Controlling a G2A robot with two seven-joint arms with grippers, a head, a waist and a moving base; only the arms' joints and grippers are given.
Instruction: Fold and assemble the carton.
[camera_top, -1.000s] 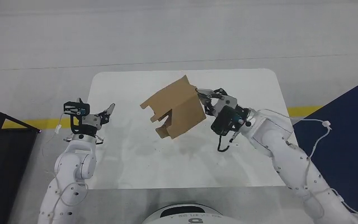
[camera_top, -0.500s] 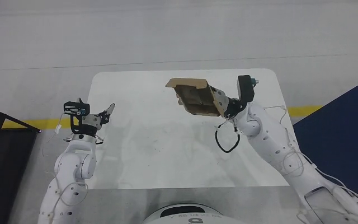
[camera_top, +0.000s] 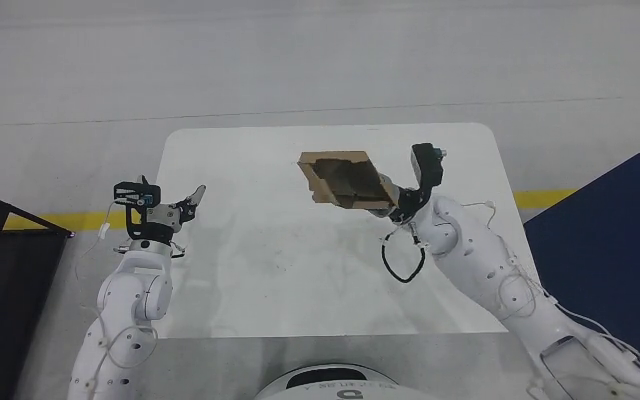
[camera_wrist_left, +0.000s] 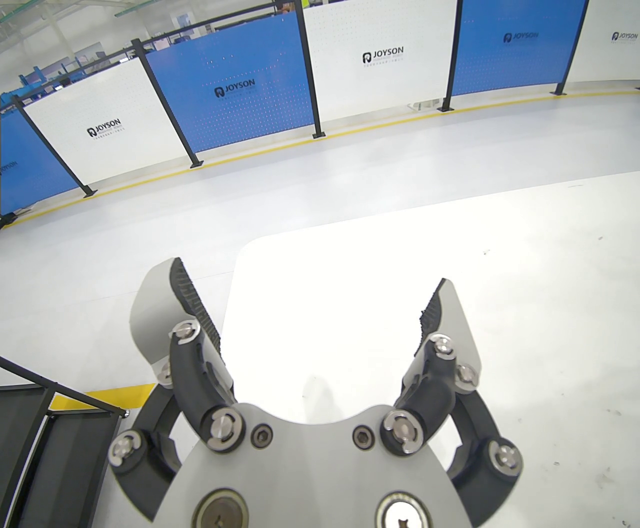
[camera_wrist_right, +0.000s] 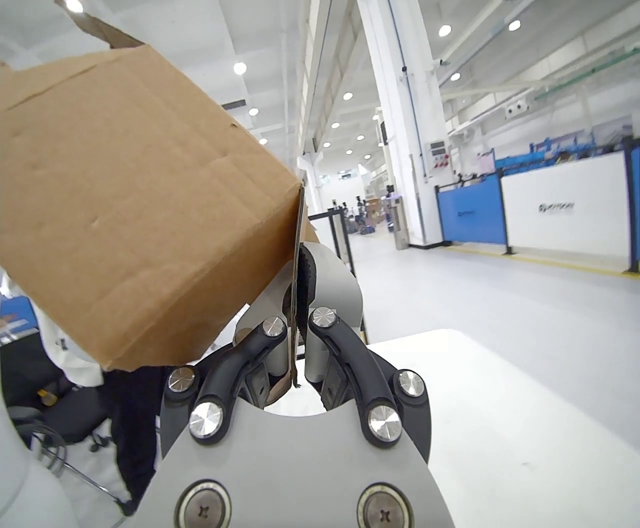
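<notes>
One carton, gripped by one arm, not yet closed up.
Top view: the carton (camera_top: 340, 180) hangs above the counter's (camera_top: 260, 290) far middle part with its hollow inside facing up. The right jaws pinch the end nearest the counter's right edge, so its long axis runs from them toward the counter's left edge. The left jaws sit spread at the counter's left edge, well apart from the carton. Left wrist view: jaws wide apart with nothing between them, counter (camera_wrist_left: 350, 300) beyond. Right wrist view: jaws clamped on a thin cardboard wall, the carton (camera_wrist_right: 125, 200) body rising past their tips, off the counter (camera_wrist_right: 500, 400). The right arm is nearer by my judgement; the left would have to cross the counter to help fold.
</notes>
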